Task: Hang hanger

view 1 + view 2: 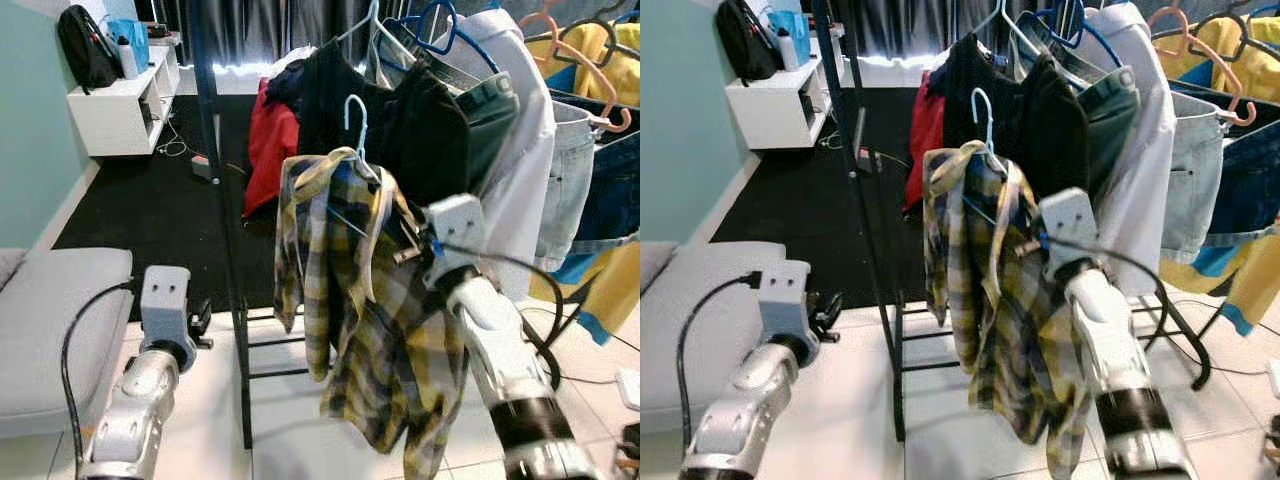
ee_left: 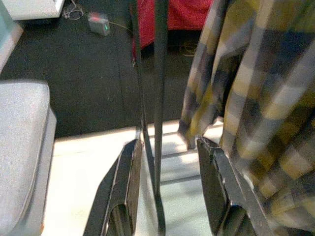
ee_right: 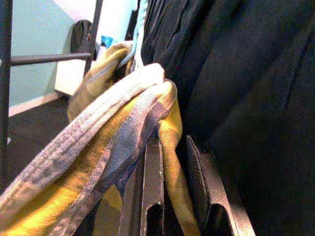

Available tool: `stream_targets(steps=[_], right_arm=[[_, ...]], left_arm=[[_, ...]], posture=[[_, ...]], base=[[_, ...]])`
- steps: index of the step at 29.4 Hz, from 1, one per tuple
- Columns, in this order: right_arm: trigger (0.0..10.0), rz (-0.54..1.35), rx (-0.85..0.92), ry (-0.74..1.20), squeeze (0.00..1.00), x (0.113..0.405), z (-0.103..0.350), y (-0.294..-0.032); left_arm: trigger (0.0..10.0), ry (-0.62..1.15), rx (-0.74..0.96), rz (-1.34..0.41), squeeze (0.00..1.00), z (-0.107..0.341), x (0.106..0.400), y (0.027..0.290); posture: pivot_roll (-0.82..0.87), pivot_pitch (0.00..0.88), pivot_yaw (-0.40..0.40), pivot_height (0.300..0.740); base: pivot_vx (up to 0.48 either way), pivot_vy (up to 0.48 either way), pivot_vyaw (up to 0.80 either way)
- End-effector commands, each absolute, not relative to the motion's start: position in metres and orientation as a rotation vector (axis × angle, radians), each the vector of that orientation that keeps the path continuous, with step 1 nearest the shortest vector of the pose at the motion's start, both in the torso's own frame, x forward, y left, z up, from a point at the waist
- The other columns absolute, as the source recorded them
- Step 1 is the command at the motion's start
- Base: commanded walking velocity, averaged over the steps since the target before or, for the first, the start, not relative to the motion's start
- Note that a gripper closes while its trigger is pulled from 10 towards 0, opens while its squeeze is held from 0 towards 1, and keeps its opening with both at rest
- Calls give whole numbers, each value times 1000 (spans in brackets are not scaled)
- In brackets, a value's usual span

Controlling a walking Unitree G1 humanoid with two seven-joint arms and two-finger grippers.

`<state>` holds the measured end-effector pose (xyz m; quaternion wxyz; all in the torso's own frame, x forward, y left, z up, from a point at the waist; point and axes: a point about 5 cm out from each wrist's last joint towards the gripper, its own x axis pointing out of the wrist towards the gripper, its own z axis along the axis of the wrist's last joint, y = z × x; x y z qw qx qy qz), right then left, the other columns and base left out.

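Left eye view: hanger (image 1: 357,125), pale blue, carrying a yellow plaid shirt (image 1: 365,310); held up by the right end effector (image 1: 415,243) in front of the clothes rack (image 1: 215,200), short of the crowded garments (black, red, white, denim). Status: not yet hung; the hook is free in the air and the rail itself is out of frame above. Remaining, by my judgement: raise, reach past the black clothing, seat the hook, release. Orientation: hook uppermost, open side toward the robot's left; long axis of the hanger's shoulders runs roughly left to right, sloping down toward the right arm; shirt hangs vertically below.

Right eye view: same scene. Left end effector (image 1: 825,312) low beside the rack's upright, over the white floor (image 1: 940,420), idle.

Left wrist view: left fingers (image 2: 125,189) spread wide, nothing between them but the rack post beyond.

Right wrist view: right fingers (image 3: 152,196) narrow, pinching a fold of plaid cloth (hanger wire not visible inside).
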<state>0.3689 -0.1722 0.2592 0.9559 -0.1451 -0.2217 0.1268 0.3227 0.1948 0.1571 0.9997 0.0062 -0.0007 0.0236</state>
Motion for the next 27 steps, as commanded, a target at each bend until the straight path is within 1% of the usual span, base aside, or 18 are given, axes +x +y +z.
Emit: stream_targets(steps=[1,2,4,12,14,15,17,18,19,20,23,24,27], right_arm=[[10000,255,-252,-443,0,376,274,-183],[10000,255,-252,-443,0,376,274,-183],[10000,285,-250,-394,0,387,292,-200],[10000,250,-270,-427,0,389,309,-214],[10000,175,-278,-446,0,388,316,-229],[10000,175,-278,-446,0,388,316,-229],[10000,81,-264,-476,0,386,326,-245],[10000,81,-264,-476,0,386,326,-245],[10000,31,-251,-492,0,385,331,-255],[10000,31,-251,-492,0,385,331,-255],[10000,-180,-213,-573,0,372,352,-297],[10000,-180,-213,-573,0,372,352,-297],[10000,-269,-212,-617,0,361,362,-316]], left_arm=[[10000,11,34,63,0,154,323,200],[10000,11,34,63,0,154,323,200],[10000,7,41,77,0,156,325,206],[10000,0,47,78,0,159,328,207],[10000,-1,49,76,0,159,328,207],[10000,-1,49,76,0,159,328,207],[10000,-2,50,75,0,159,329,207],[10000,-2,50,75,0,159,329,207],[10000,-2,51,73,0,159,329,207],[10000,-2,51,73,0,159,329,207],[10000,-3,57,62,0,158,329,206],[10000,-3,57,62,0,158,329,206],[10000,-4,57,59,0,158,330,205]], posture=[[-18,165,-17,740],[-18,165,-17,740],[-17,164,-18,740],[-17,165,-15,740],[-15,165,-15,740],[-15,165,-15,740],[-15,166,-15,740],[-15,166,-15,740],[-15,167,-14,740],[-15,167,-14,740],[-15,169,-11,740],[-15,169,-11,740],[-15,169,-11,740]], base=[[0,0,0],[0,0,0],[0,0,0],[0,0,0],[0,0,0],[0,0,0],[0,0,0],[0,0,0],[0,0,0],[0,0,0],[0,0,0],[0,0,0],[0,0,0]])
